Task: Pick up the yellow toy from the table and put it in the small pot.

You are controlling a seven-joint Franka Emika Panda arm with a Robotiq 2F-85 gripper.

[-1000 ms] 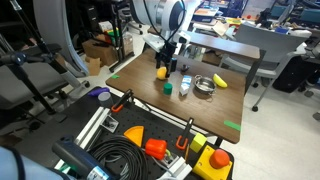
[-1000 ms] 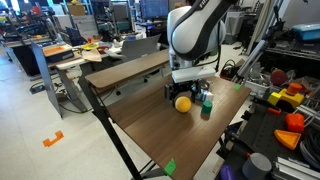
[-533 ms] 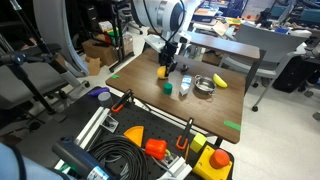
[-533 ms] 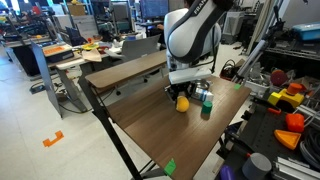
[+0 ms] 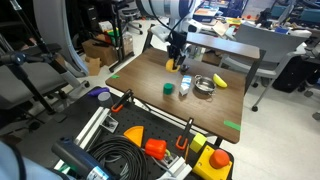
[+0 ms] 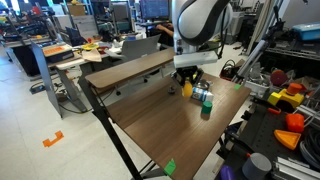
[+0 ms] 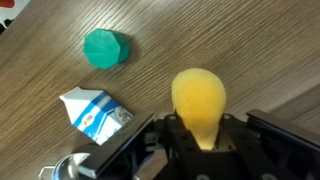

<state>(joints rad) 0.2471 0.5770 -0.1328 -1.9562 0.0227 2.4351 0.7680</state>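
One table (image 5: pixel 200 112) is carrying several small things, among them one green cup (image 7: pixel 105 48), one white-and-blue carton (image 7: pixel 95 113), one small silver pot (image 5: pixel 204 85) and one yellow banana-like object (image 5: pixel 220 80). One claw (image 7: pixel 203 128) is gripping one round yellow toy (image 7: pixel 199 98). Several yellow things are showing in all.

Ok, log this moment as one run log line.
gripper: shut on yellow toy | toy: above table | small pot: not reached
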